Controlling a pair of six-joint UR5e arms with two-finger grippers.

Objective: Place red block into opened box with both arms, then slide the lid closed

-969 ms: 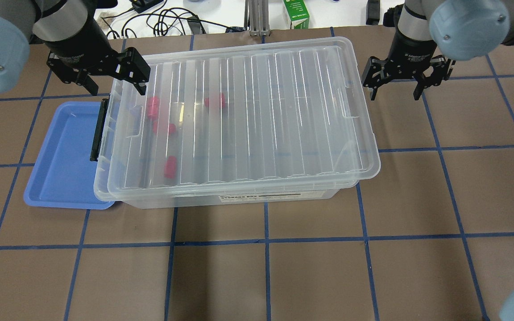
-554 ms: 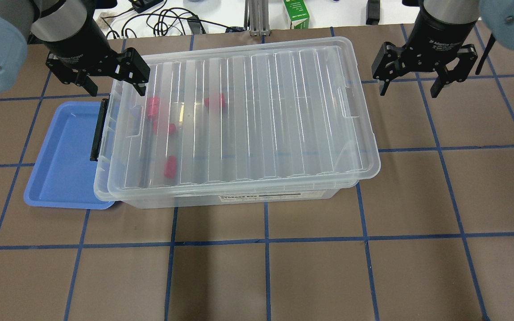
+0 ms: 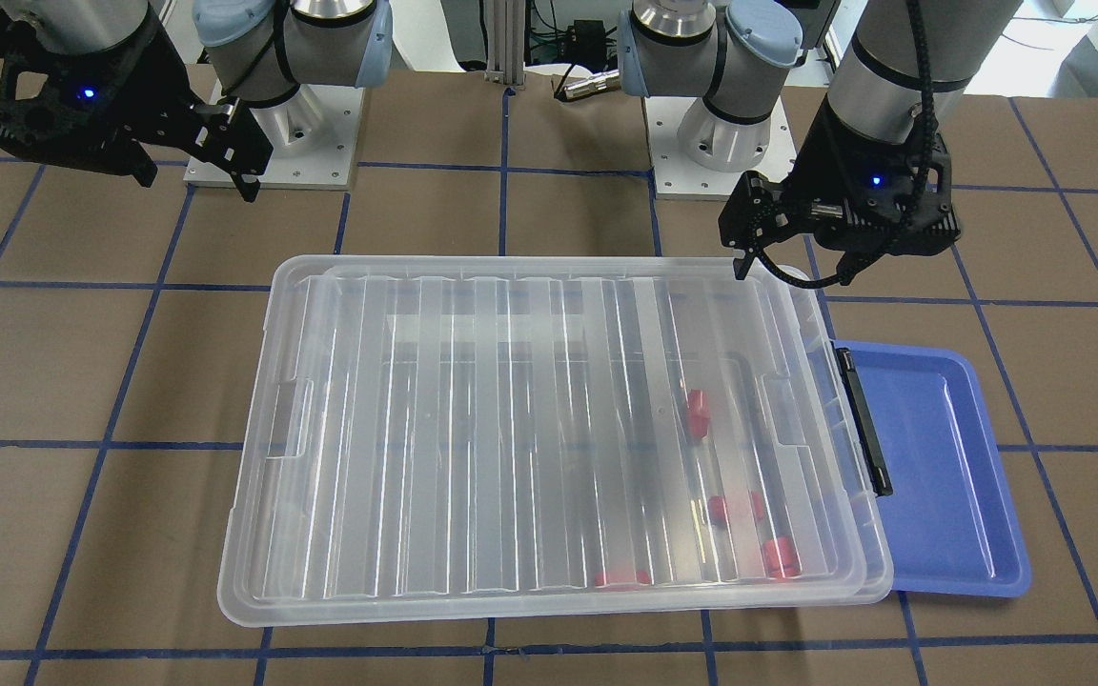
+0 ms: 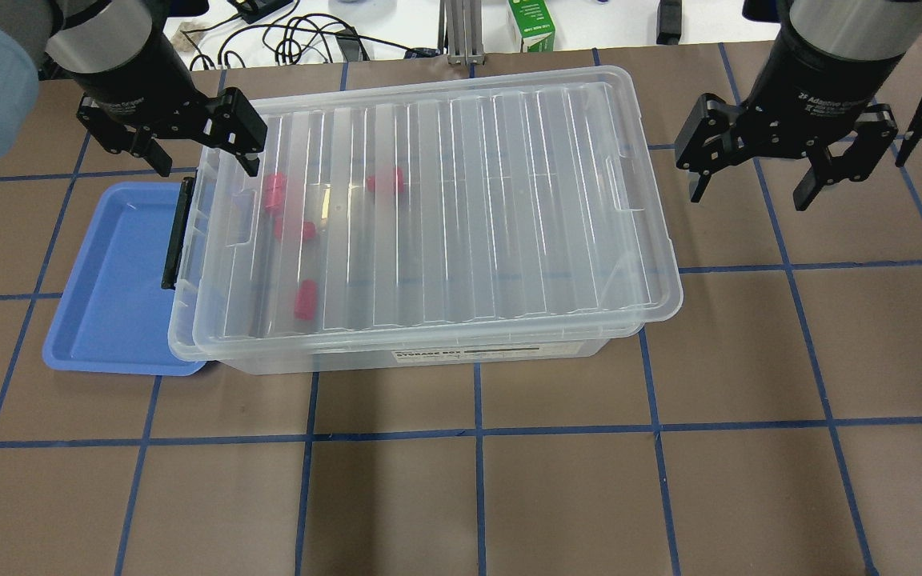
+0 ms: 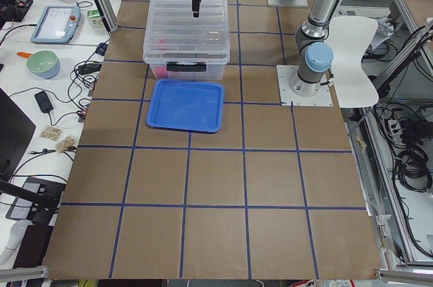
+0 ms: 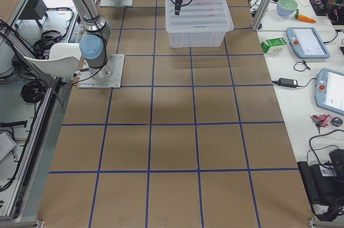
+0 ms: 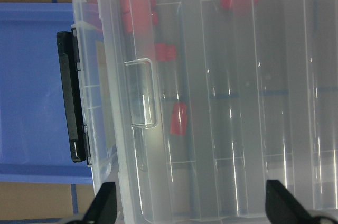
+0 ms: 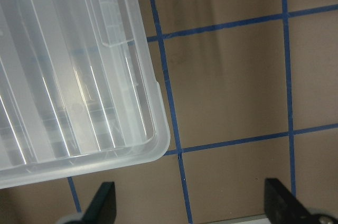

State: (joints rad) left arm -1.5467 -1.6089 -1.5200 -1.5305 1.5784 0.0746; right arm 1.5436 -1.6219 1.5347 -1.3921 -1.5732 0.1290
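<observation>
Several red blocks lie inside the clear box, toward its end with the black bar. In the left wrist view they show through the plastic, one red block close to the notch. The ribbed lid rests on the box. It sits shifted slightly right, so a narrow strip of rim shows by the bar. My left gripper hovers open over the box's far left corner, holding nothing. My right gripper hangs open over bare table to the right of the box, also holding nothing.
A blue tray lies at the box's left end, its right edge tucked under the box. A green carton and cables sit beyond the table's far edge. Brown mat with blue tape lines spreads in front of the box.
My right gripper has moved away from the lid's right end, further right and higher. The left gripper has barely shifted. Lid, box and blocks have stayed put.
</observation>
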